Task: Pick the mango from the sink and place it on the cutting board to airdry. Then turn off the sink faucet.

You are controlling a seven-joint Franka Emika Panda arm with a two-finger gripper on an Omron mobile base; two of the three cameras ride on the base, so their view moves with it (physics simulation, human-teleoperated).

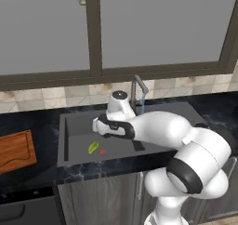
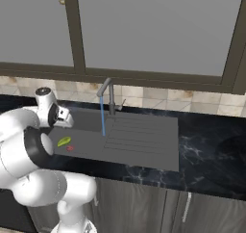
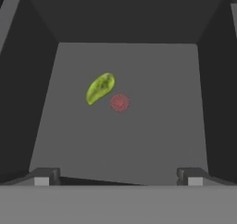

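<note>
The mango [image 3: 100,88] lies on the floor of the sink [image 3: 139,140], a small yellow-green oval just left of a tiny red spot [image 3: 120,102]. My gripper [image 3: 118,176] hangs open above the basin and looks down into it, with nothing between its wide-apart fingertips [image 3: 46,176]. From the left base the mango [image 1: 93,148] sits near the basin's front, below my hand. The cutting board [image 1: 16,150] rests on the counter left of the sink [image 1: 76,126]. The sink faucet [image 1: 137,90] stands behind the basin, and a thin blue stream [image 2: 102,116] runs from its spout [image 2: 103,89].
The black marbled counter [image 2: 206,145] surrounds the sink, and the ribbed drainboard [image 2: 139,135] is on its right side. A tiled backsplash and a window frame [image 1: 95,43] rise behind. My own arm [image 1: 158,129] spans the basin's right part.
</note>
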